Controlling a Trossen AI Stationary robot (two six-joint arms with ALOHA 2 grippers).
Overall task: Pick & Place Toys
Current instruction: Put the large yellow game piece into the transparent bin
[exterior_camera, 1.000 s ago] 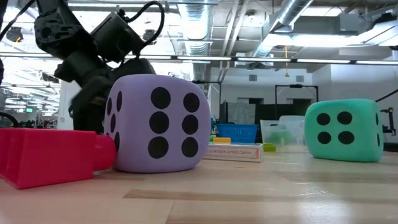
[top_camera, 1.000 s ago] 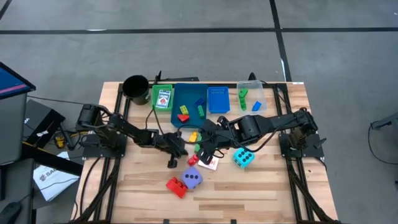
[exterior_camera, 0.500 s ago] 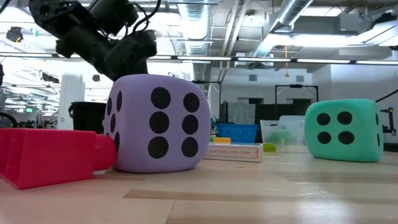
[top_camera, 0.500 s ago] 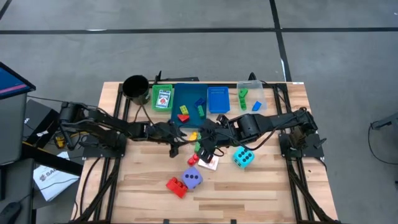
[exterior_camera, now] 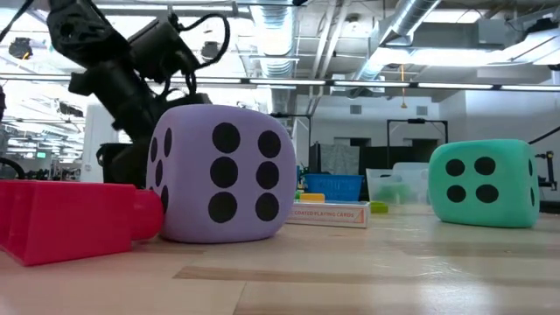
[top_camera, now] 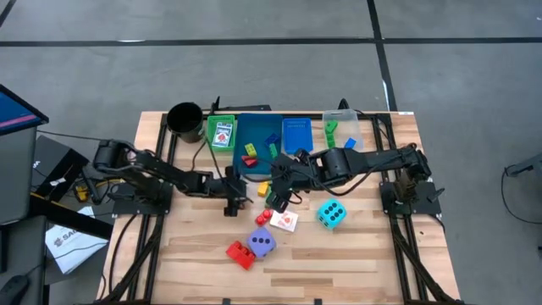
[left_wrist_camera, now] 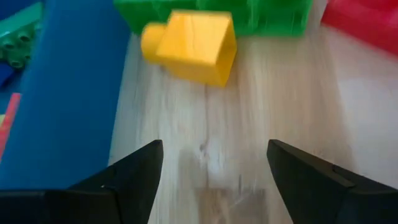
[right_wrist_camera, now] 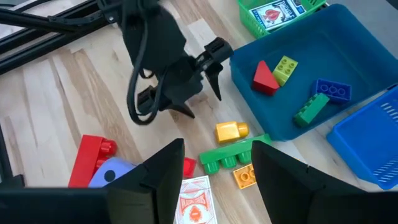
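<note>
Here I had the left arm stretched low across the worktop, its left gripper poised just above bare wood with its fingers spread wide and nothing between them. A yellow brick lay just ahead of it, next to a green brick, beside the wall of the blue tray. The right arm reached in from the other side, its right gripper hovering over that same cluster, fingers partly apart and empty. The purple dice cube sat near the front beside a red brick; the teal dice cube stood well apart, to the right.
</note>
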